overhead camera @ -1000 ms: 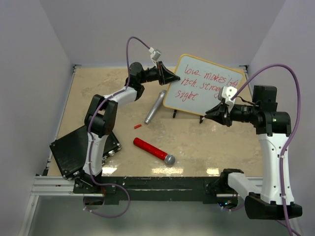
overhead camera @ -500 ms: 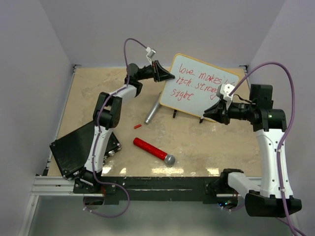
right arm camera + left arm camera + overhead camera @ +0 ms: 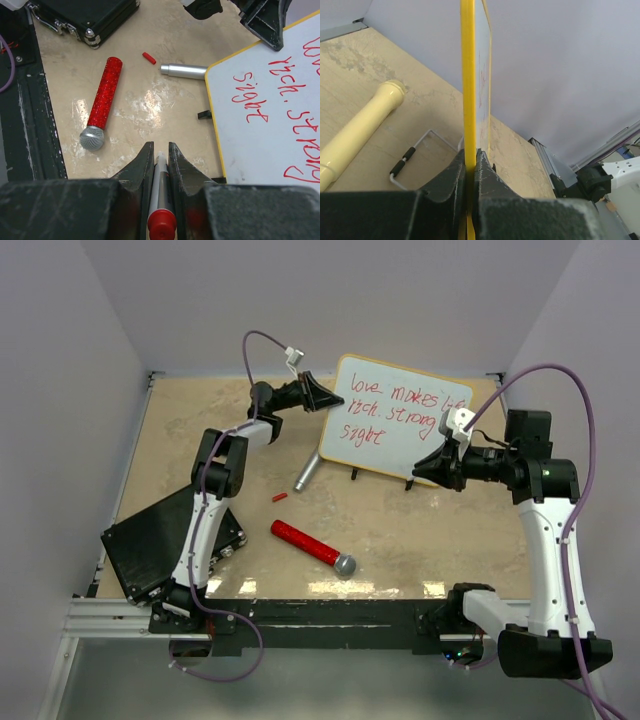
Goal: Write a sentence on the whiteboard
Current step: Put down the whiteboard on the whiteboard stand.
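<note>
The whiteboard (image 3: 395,445) stands tilted at the back of the table on black wire feet. It bears the sentence (image 3: 400,405), red handwritten words in three lines starting with "love". My left gripper (image 3: 322,398) is shut on the board's left edge, which shows as a yellow strip (image 3: 467,75) between the fingers (image 3: 469,152). My right gripper (image 3: 420,466) hovers by the board's lower right corner, shut on a marker (image 3: 160,195) with a red end. In the right wrist view (image 3: 160,147), the board (image 3: 280,145) and the word "sight" (image 3: 250,102) lie to the right.
A red glitter microphone (image 3: 312,545) lies in the front middle. A silver cylinder (image 3: 307,472) lies by the board's left foot, with a small red cap (image 3: 280,496) near it. A black case (image 3: 160,540) sits at the front left. A wire foot (image 3: 415,150) shows under the board.
My left gripper has drawn the whiteboard to the left and down, holding its edge. My right gripper with the marker has barely shifted.
</note>
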